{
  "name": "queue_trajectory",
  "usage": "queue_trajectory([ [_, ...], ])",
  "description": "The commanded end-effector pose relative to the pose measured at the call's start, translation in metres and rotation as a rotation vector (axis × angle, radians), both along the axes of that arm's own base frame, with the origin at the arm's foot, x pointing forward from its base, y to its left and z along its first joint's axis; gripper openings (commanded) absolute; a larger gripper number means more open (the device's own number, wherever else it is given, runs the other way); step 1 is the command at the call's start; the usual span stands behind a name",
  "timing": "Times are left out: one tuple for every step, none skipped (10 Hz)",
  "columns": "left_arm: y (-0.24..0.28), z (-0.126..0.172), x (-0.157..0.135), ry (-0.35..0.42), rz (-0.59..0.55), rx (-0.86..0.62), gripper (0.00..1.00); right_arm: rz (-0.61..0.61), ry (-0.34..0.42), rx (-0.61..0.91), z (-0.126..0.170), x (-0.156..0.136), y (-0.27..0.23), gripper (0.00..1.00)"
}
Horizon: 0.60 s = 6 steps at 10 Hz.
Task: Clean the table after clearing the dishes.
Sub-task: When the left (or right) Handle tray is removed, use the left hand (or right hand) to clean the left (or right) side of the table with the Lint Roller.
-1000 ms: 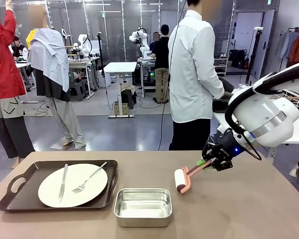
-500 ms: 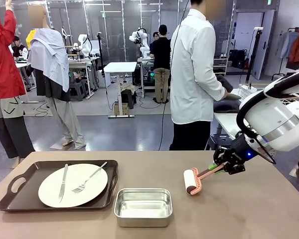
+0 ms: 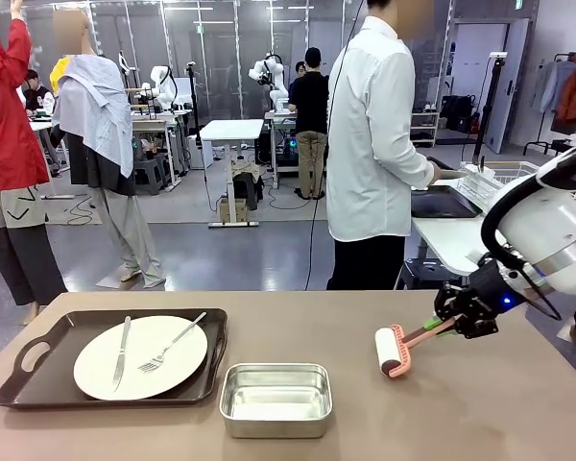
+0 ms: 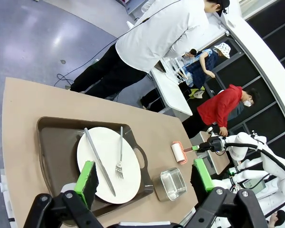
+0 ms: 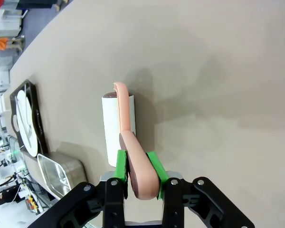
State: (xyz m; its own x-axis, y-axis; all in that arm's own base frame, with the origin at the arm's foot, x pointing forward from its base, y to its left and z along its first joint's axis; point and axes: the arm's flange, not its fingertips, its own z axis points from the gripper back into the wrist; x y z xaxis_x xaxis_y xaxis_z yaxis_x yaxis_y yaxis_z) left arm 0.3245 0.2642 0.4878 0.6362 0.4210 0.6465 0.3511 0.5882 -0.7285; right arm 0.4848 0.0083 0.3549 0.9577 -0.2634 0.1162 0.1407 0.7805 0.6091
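The right end effector (image 3: 436,326) is clamped shut on the pink handle of the lint roller (image 3: 396,349), green pads pressed against both sides of the handle near its end. It hangs low over the surface (image 3: 461,413), to the right of the steel pan (image 3: 275,396) and a little farther back from it. The roller's white roll points toward the pan, well apart from it, and sits down at the surface with a shadow close under it; actual contact cannot be confirmed. The pan stands near the robot's edge of the surface, with nothing inside. Just left of the pan, and slightly farther back, lies the dark brown tray (image 3: 86,325), its near right corner close to the pan's left rim. On the tray rests a round white plate (image 3: 96,365) with a knife (image 3: 122,351) lying on its left half and a fork (image 3: 173,344) slanting across its right half. The left end effector (image 4: 144,176) is spread wide with nothing between its fingers, held high above the tray's side of the pan and looking down on the plate. A person in a white shirt (image 3: 374,144) stands beyond the surface's far edge, behind and to the right of the pan, turned away toward a white counter.
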Motion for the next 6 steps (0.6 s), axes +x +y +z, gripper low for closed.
queue_trajectory([
  [0.002, 0.001, -0.001, -0.021, -0.004, -0.013, 1.0, -0.033, 0.055, -0.169, -0.012, -0.027, -0.029, 0.23],
  [0.002, 0.001, -0.001, -0.021, -0.004, -0.013, 1.0, -0.054, 0.061, -0.208, -0.007, -0.034, -0.04, 0.23],
  [0.002, 0.001, -0.001, -0.021, -0.004, -0.013, 1.0, -0.072, 0.065, -0.233, -0.001, -0.041, -0.05, 0.23],
  [0.002, 0.001, -0.001, -0.021, -0.004, -0.013, 1.0, -0.091, 0.07, -0.257, 0.008, -0.049, -0.06, 0.23],
  [0.002, 0.001, -0.001, -0.021, -0.004, -0.013, 1.0, -0.096, 0.077, -0.275, 0.017, -0.057, -0.072, 0.23],
  [0.002, 0.001, -0.001, -0.021, -0.004, -0.013, 1.0, -0.096, 0.078, -0.286, 0.026, -0.063, -0.082, 0.23],
])
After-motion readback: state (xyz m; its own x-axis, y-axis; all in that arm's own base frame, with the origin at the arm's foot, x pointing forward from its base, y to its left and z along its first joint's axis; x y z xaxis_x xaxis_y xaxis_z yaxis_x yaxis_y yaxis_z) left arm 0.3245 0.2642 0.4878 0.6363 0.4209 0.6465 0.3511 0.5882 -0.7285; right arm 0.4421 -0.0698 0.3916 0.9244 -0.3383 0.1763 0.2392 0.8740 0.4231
